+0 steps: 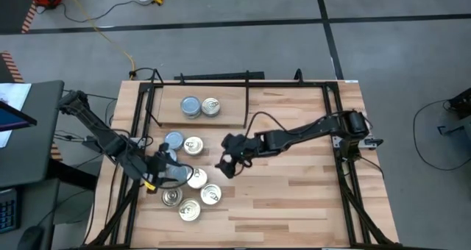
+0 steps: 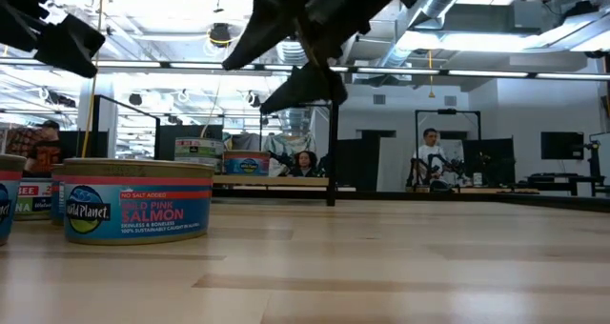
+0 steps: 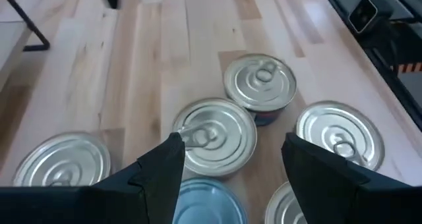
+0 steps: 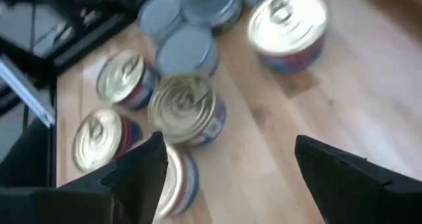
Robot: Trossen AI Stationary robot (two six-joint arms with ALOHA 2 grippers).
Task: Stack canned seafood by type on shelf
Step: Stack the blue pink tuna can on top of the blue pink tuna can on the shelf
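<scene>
Several flat round tins cluster on the table's left part; the nearest to my left gripper are a gold-topped tin (image 1: 196, 178) and a bluish one (image 1: 174, 140). Two more, a bluish tin (image 1: 190, 106) and a gold tin (image 1: 210, 106), stand side by side on the shelf (image 1: 228, 110) at the far edge. My left gripper (image 1: 163, 164) hovers open over the cluster; in its wrist view the open left gripper (image 3: 231, 145) has a bluish tin (image 3: 201, 201) and a gold tin (image 3: 214, 135) showing between the fingers. My right gripper (image 1: 224, 165) hangs open just right of the cluster, and its wrist view shows the open right gripper (image 4: 227, 145) facing the tins (image 4: 184, 105).
The shelf's black frame rods (image 1: 147, 103) run along the table's left side, with a matching frame (image 1: 342, 154) on the right. A blue pink-salmon tin (image 2: 138, 212) stands close in the low view. Bare wood (image 1: 294, 198) spreads right of the cluster. People sit in the room behind.
</scene>
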